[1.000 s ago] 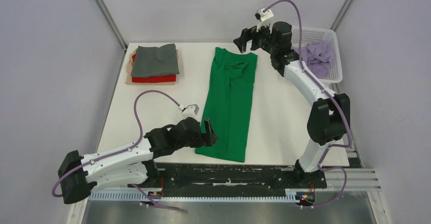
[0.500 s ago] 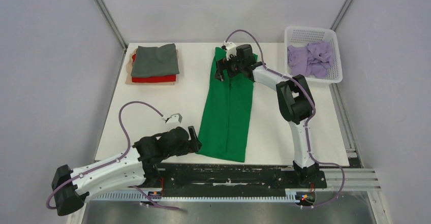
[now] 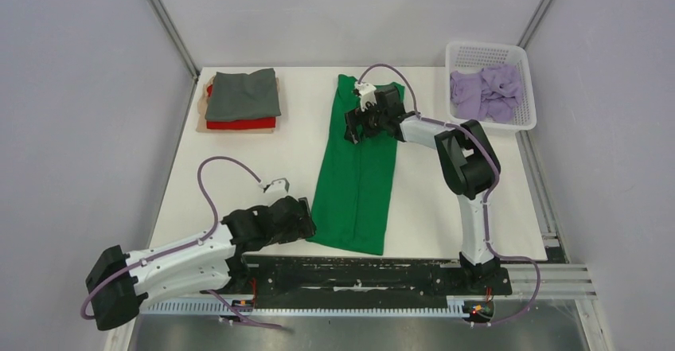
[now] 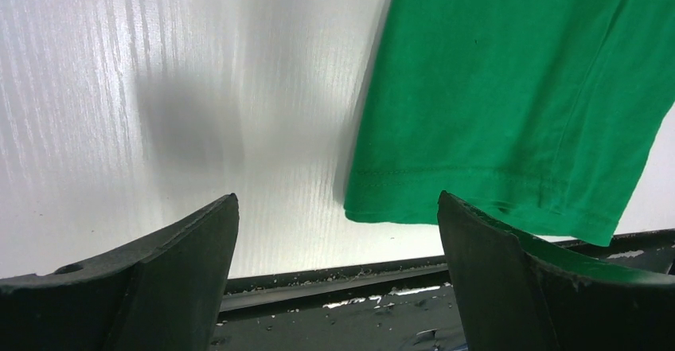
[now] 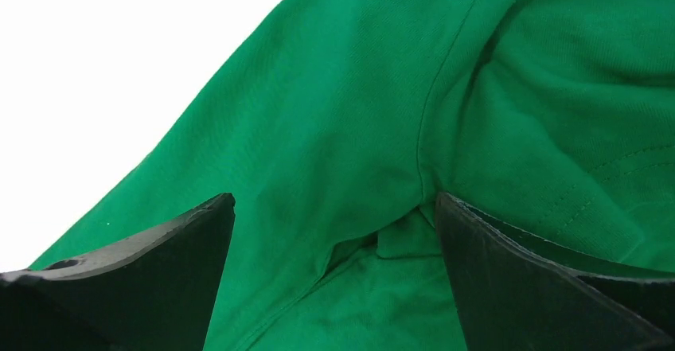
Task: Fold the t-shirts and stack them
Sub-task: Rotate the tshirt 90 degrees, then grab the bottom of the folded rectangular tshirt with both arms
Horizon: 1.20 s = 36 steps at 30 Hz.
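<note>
The bright green t-shirt point(image 3: 357, 176) lies folded into a long narrow strip down the middle of the table. My left gripper point(image 3: 305, 217) is open and empty just left of its near hem point(image 4: 477, 184), at the table's front edge. My right gripper point(image 3: 354, 126) is open and empty low over the shirt's upper part, where the folded sleeves meet point(image 5: 398, 239). A stack of folded shirts sits at the back left: dark grey point(image 3: 243, 95) on top, red point(image 3: 241, 123) under it, tan point(image 3: 203, 117) at the bottom. The lilac shirt point(image 3: 487, 92) lies crumpled in the basket.
A white plastic basket point(image 3: 525, 120) stands at the back right corner. The black mounting rail point(image 3: 366, 275) runs along the table's near edge and shows in the left wrist view point(image 4: 334, 303). Grey walls close in the sides and back.
My right arm swung from beside the basket down over the green shirt's top and then a little nearer. My left gripper drew back left off the shirt's near edge.
</note>
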Motion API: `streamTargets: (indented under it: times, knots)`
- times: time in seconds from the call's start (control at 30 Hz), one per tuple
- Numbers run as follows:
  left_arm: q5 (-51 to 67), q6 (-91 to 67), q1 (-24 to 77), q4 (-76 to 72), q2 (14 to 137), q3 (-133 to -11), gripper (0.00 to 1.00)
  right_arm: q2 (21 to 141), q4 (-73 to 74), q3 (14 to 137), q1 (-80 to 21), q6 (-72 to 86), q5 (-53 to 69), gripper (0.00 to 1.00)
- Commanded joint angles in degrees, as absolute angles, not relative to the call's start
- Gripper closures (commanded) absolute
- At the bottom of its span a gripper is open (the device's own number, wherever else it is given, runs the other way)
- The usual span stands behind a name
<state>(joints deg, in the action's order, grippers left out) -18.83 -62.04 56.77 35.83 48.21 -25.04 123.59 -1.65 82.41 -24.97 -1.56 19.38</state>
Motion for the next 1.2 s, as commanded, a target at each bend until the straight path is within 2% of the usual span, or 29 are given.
streamTargets:
  times: [0.0,0.13,0.23,0.33,0.43,0.5,0.63,0.8,1.03,1.17]
  knots:
    - [-18.1,-61.5,55.9,32.9,49.8,-27.4,0.0,120.6,-3.1,81.6,-24.9,-2.0,18.4,0.02]
    - [-16.4,-60.1,55.0,31.5,51.0,-27.5,0.0,117.2,-3.0,83.1,-25.0,-1.7,18.8,0.02]
    - [-14.3,-58.9,54.1,29.7,52.2,-26.7,0.0,111.1,-3.5,79.4,-25.1,-2.1,18.6,0.02]
    - [-11.9,-58.2,53.2,28.9,53.6,-25.9,0.0,101.5,-5.8,68.3,-25.8,-2.1,15.6,0.02]
    - [-10.0,-57.3,52.6,27.3,54.4,-25.0,0.0,90.3,-10.1,52.2,-27.0,2.4,10.6,0.02]
    - [-8.4,-56.6,52.4,25.8,54.8,-24.7,0.05,83.9,-12.1,43.0,-27.9,6.0,8.7,0.02]
    - [-6.9,-55.2,52.2,24.1,56.4,-24.3,0.23,74.0,-8.3,33.9,-30.8,8.3,4.2,0.02]
    - [-7.0,-54.8,52.0,24.1,59.0,-23.8,0.47,65.3,-0.9,29.8,-34.6,8.2,0.7,0.02]
    - [-5.8,-55.7,51.9,23.6,60.5,-22.9,0.73,57.3,10.8,27.3,-39.1,8.2,-1.3,0.01]
    - [-5.6,-55.8,51.9,23.7,60.0,-23.1,0.88,56.3,17.2,27.7,-45.0,7.8,-1.6,0.11]
